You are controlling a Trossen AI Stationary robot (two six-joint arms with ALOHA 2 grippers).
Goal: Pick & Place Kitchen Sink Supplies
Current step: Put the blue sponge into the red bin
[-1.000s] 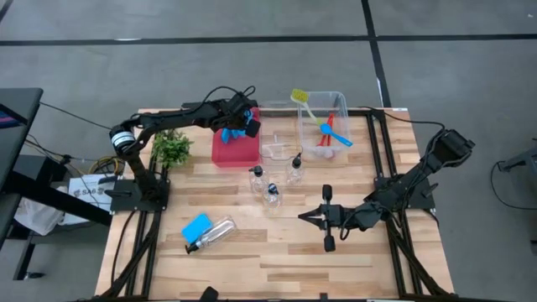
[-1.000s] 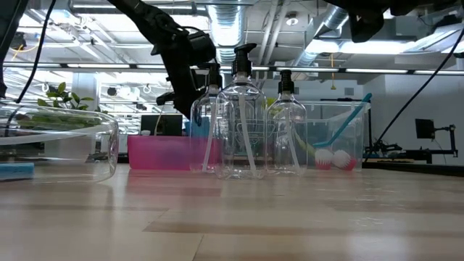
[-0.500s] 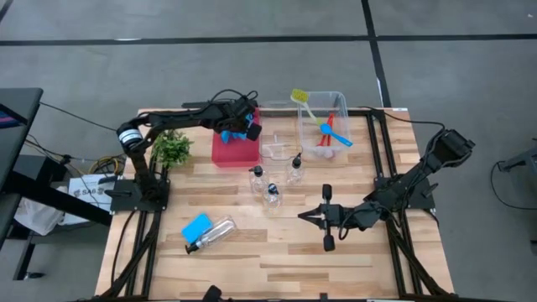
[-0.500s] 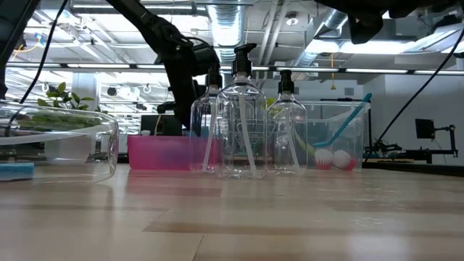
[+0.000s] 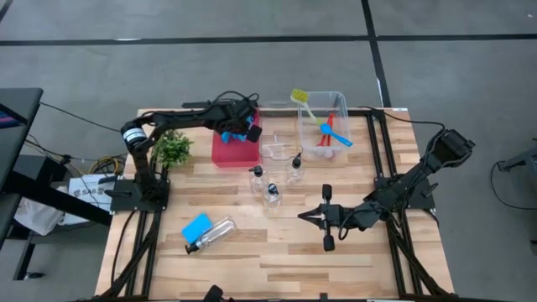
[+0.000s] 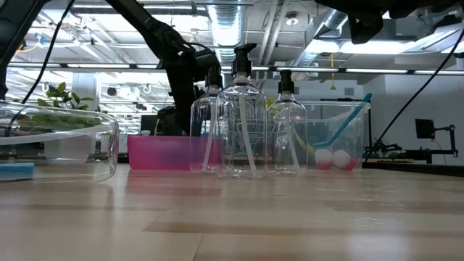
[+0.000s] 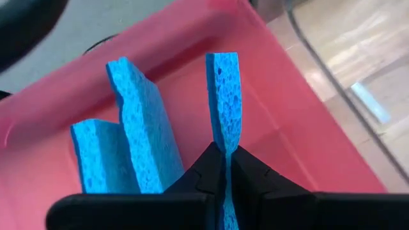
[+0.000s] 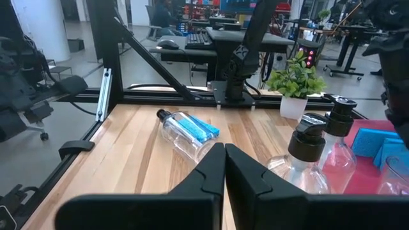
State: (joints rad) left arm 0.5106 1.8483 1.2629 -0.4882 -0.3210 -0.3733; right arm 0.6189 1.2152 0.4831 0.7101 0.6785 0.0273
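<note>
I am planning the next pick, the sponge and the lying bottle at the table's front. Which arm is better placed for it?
Probably the right: its tool rests empty, nearer the sponge and bottle. The left tool holds another sponge over the red tray.

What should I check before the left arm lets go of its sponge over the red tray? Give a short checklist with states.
1. Left gripper shut on held sponge: ok.
2. Held sponge over red tray: ok.
3. Held sponge touching tray floor: cannot tell.
4. Two other sponges beside it, landing spot free: ok.
5. Right gripper away from tray: ok.
6. All sponges trayed: not ok, one sponge remains on the table.
</note>
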